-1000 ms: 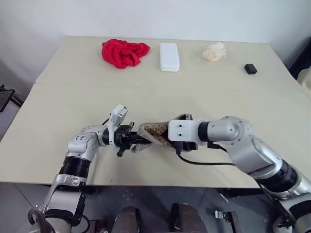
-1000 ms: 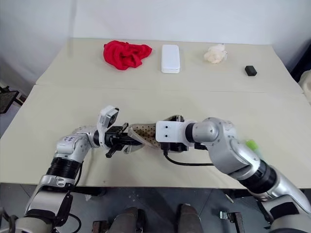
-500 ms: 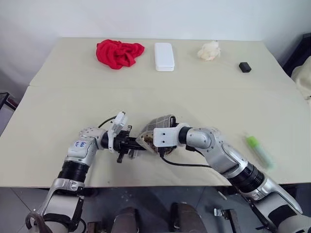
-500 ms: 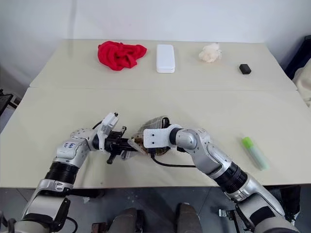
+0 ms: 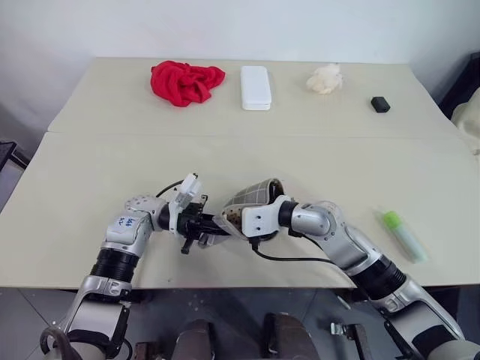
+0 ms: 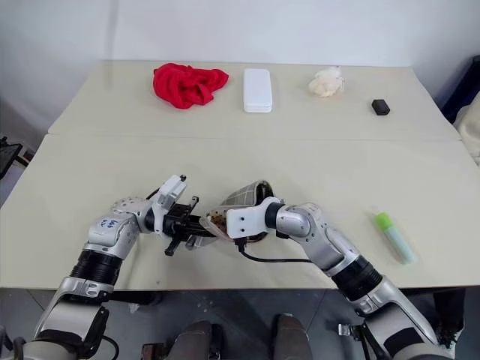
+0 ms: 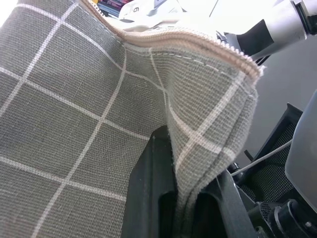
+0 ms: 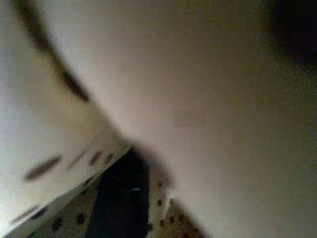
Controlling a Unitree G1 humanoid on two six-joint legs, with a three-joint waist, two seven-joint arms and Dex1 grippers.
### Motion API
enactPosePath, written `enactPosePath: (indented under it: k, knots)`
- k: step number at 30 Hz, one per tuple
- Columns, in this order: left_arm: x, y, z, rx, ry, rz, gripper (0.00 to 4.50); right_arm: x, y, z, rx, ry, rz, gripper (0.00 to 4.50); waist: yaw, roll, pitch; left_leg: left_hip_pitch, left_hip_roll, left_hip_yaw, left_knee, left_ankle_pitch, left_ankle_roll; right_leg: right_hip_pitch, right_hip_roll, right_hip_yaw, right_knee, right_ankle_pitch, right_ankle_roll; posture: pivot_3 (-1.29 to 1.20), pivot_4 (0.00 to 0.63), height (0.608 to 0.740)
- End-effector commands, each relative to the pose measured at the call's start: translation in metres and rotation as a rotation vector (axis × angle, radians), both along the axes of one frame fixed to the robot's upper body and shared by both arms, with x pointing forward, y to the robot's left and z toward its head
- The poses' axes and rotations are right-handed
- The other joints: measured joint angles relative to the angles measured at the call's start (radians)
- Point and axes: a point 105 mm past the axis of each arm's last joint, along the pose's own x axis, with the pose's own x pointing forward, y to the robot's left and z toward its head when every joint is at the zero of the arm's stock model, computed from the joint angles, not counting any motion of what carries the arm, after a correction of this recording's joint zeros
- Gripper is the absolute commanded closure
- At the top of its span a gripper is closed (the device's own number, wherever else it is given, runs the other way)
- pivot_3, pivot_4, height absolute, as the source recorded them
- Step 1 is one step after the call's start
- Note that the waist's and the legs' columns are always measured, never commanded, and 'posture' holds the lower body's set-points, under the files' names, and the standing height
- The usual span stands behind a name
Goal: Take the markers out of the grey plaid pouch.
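overhead, beige table point(image 5: 112, 161) against white wall point(image 5: 225, 26)

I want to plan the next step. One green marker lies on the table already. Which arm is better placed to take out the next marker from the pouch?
The right. Its gripper is already inside the open mouth of the grey plaid pouch, against the dotted lining. The left gripper is shut on the pouch's edge, holding it. The green marker lies apart.

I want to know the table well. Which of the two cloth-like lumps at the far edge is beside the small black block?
The cream crumpled lump; the black block lies nearest it. The red cloth lies beyond the white case.
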Motion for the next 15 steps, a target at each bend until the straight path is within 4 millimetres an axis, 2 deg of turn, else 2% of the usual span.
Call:
enactPosePath:
  k: [1,4,10,14,15]
  knots:
    - [0.0,0.006,0.009,-0.037,-0.104,0.005,4.5,-0.01,-0.009,0.026,0.052,-0.051,0.047,3.63,0.001,0.0,0.0,0.0,0.0,0.0,0.0,0.0,0.0,0.0,0.0,0.0,0.0,0.0,0.0,0.0,0.15,0.74]
    - [0.009,0.013,0.006,-0.021,-0.177,0.076,4.5,-0.015,-0.018,0.038,0.07,-0.063,0.059,3.64,0.001,0.0,0.0,0.0,0.0,0.0,0.0,0.0,0.0,0.0,0.0,0.0,0.0,0.0,0.0,0.0,0.15,0.74]
    - [0.018,0.027,-0.003,0.017,-0.262,0.154,4.5,-0.039,-0.03,0.057,0.146,0.001,0.133,3.65,0.002,0.0,0.0,0.0,0.0,0.0,0.0,0.0,0.0,0.0,0.0,0.0,-0.001,0.0,0.0,0.0,0.15,0.74]
    - [0.026,0.032,-0.006,0.024,-0.28,0.208,4.5,-0.048,-0.041,0.06,0.198,0.072,0.127,4.48,0.002,0.0,0.0,0.0,0.0,0.0,0.0,0.0,0.0,0.0,0.0,0.0,-0.001,0.0,0.0,0.0,0.15,0.74]
    - [0.027,0.032,-0.006,0.021,-0.28,0.214,4.5,-0.051,-0.042,0.06,0.199,0.073,0.134,4.48,0.003,0.0,0.0,0.0,0.0,0.0,0.0,0.0,0.0,0.001,0.0,0.0,-0.001,0.0,0.0,0.0,0.15,0.74]
